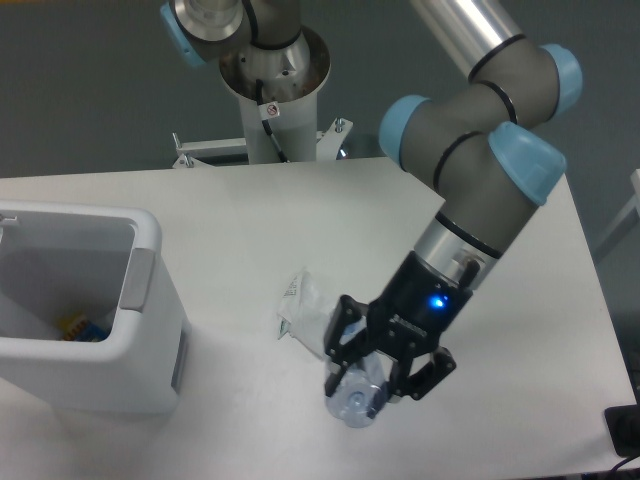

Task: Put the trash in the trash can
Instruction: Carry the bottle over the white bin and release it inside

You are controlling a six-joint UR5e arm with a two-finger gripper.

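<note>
tool [372, 393] fingers clamp the crushed bottle [356, 398], partly hiding the wrapper [305, 310].

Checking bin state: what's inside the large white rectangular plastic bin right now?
Inside the large white rectangular plastic bin, a small yellow and blue item lies at the bottom near the front wall. That wall hides the rest of the floor, so anything else there is unseen.

My gripper [385, 375] holds the bottle between its fingers, lifted clear of the table. Wrapper [303, 308] print is too small to read. Trash can [145, 300] runs off the left edge.
</note>
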